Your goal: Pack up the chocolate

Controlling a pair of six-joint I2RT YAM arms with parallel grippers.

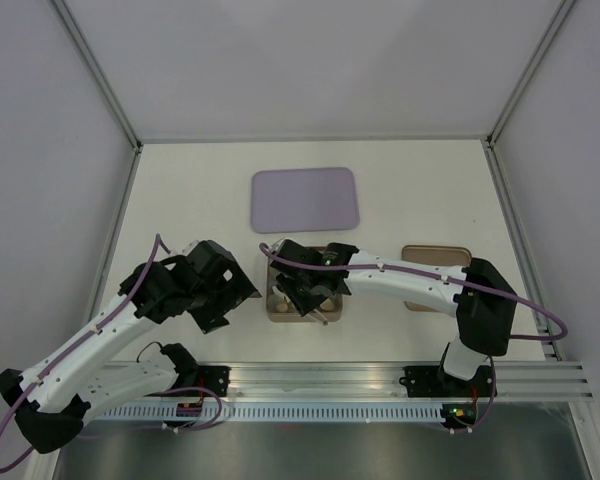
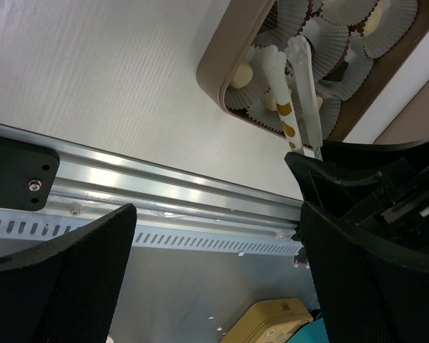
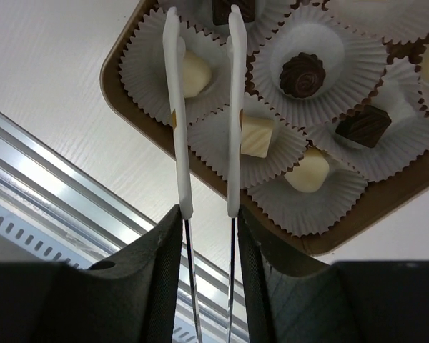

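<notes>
2 white arms, black joints, purple cables.

I see the chocolate inside the brown tray: small pale cream pieces and dark brown ones, each sitting alone in its own white paper cup.

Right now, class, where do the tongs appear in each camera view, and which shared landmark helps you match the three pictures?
Top external: centre; the tongs are mostly hidden beneath the right gripper, and only a sliver shows.
Left wrist: upper right; the tongs reach their white tips into the tray.
Right wrist: centre; the tongs show as two white arms rising from the bottom.
Shared landmark: the brown tray of white paper cups.
</notes>
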